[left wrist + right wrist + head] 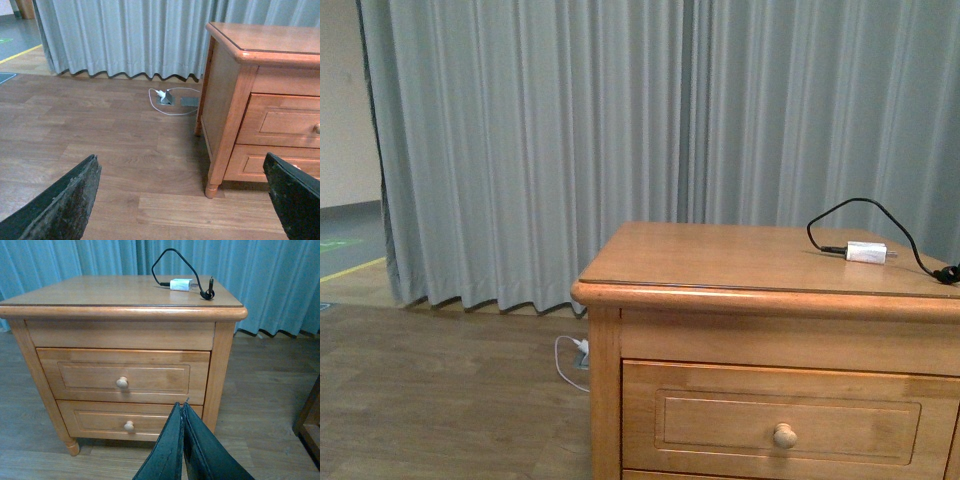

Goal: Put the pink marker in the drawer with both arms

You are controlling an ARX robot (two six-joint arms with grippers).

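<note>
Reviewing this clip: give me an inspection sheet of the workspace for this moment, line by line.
Surface: nightstand top bare apart from the charger.
Job's things: upper drawer shut; pink marker nothing seen.
Clutter: white charger on the top.
Grippers: left pincer open, over the floor; right pincer shut, empty, low before the nightstand.
Cables: black cable looped from the charger; white cable on the floor by a plug.
Surroundings: grey curtain, wood floor.

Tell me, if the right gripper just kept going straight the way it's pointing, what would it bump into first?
Probably the nightstand's front. The right gripper, closed, points at the right end of the lower drawer, right of its knob. How far away is unclear.
</note>
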